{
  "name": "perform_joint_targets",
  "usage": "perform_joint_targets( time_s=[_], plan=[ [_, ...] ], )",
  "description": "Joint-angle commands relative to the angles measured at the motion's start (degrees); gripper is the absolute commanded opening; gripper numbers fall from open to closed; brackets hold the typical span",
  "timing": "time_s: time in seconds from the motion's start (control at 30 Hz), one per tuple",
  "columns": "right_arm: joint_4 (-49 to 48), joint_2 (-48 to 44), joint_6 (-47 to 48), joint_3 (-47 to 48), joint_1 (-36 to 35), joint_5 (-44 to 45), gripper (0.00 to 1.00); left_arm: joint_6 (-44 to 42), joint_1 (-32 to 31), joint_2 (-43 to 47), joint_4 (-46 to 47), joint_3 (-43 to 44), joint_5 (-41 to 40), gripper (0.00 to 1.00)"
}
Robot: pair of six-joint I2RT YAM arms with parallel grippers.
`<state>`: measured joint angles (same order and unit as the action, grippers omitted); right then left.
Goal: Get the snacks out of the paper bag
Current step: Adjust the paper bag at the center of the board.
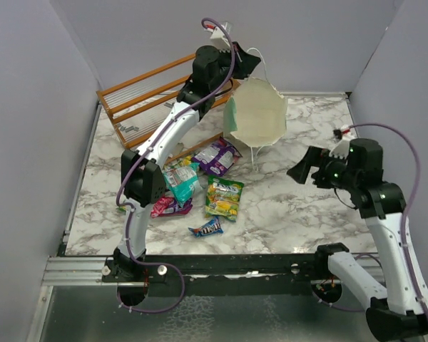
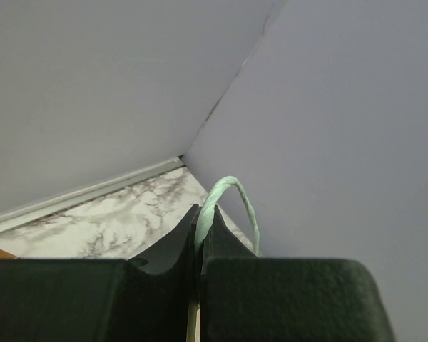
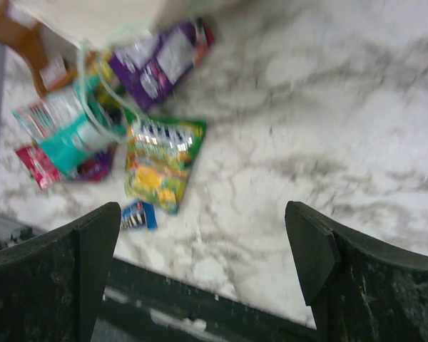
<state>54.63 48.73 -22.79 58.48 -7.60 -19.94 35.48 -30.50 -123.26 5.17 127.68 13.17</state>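
The left hand (image 1: 250,63) is high up at the back. It is shut tight on a thin mint-green loop (image 2: 232,191) at the top of the paper bag (image 1: 257,117). The bag hangs from it above the surface (image 1: 292,214), and its long side runs up and down. Its open mouth tips toward the front, and I see only smooth cream paper inside.

The snacks lie flat in a loose heap, just in front of the bag and to its left. There is a purple packet (image 1: 217,157), a teal one (image 1: 180,182), a green-yellow one (image 1: 225,197), a pink-red one (image 1: 170,206) and a small dark blue bar (image 1: 207,228). They look shiny and crinkly.

The right hand (image 1: 299,169) is spread wide and holds nothing. It hangs to the right of the bag, apart from it. I think the bag is empty and can be put down next.
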Motion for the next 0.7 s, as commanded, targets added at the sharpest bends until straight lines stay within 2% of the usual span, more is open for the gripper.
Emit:
perform_joint_targets(
  time_s=[0.0,0.17,0.33,0.67],
  plan=[
    [-8.6,-4.53,-1.07,8.36,-0.03,12.71,0.99,8.67,-1.23,0.89,5.68,-0.2,8.04,0.0],
    [-13.37,-5.6,2.97,16.06,-0.05,18.8,0.99,11.11,-5.72,2.58,7.1,-0.92,7.21,0.0],
    [-16.56,-6.53,6.94,20.23,-0.05,20.43,0.99,16.0,-8.31,2.56,8.67,-2.74,3.85,0.0],
    [-17.77,-7.3,8.05,18.47,-0.05,19.71,0.99,23.12,-7.2,2.42,15.06,-11.08,1.55,0.0]
  ],
)
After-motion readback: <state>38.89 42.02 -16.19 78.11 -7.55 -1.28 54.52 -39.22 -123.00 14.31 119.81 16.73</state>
